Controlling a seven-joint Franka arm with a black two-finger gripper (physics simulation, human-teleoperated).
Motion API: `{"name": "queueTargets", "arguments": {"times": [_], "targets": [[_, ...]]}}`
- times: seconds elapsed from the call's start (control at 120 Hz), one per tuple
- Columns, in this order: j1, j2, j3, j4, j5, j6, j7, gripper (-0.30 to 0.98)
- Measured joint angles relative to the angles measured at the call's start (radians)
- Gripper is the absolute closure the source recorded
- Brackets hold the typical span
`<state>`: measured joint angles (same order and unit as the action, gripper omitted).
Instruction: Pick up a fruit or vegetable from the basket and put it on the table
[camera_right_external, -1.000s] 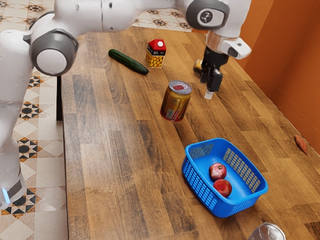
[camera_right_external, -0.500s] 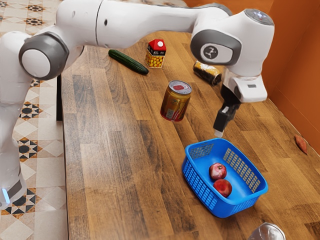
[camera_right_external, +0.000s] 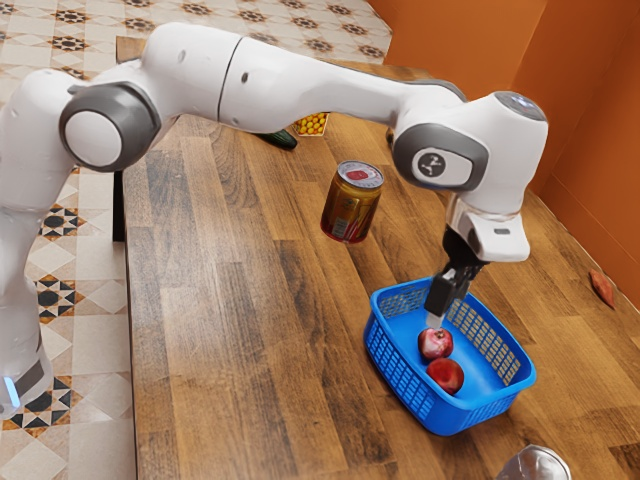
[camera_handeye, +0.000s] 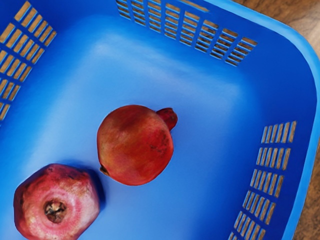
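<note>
The gripper (camera_right_external: 434, 320) points down into the blue basket (camera_right_external: 376, 332), just over or beside the paler pomegranate (camera_right_external: 435, 343); whether it is apart or together cannot be told. The redder pomegranate (camera_right_external: 445, 377) lies close by in the basket, whose slotted walls and raised rim surround both. The table (camera_right_external: 230, 350) stretches wide to the basket's exterior-view left. A gold can (camera_right_external: 352, 205), label unreadable, stands farther back from the basket; a sweet potato (camera_right_external: 602, 288) lies to its exterior-view right.
</note>
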<state>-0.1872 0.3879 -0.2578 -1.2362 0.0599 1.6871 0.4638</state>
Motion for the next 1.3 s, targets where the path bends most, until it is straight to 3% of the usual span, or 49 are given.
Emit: {"name": "queueTargets", "arguments": {"times": [0.525, 1.3], "targets": [[-0.02, 0.174, 0.002, 0.091, -0.006, 0.057, 0.01, 0.0], [-0.02, 0.257, 0.001, 0.107, -0.008, 0.066, 0.006, 0.0]]}}
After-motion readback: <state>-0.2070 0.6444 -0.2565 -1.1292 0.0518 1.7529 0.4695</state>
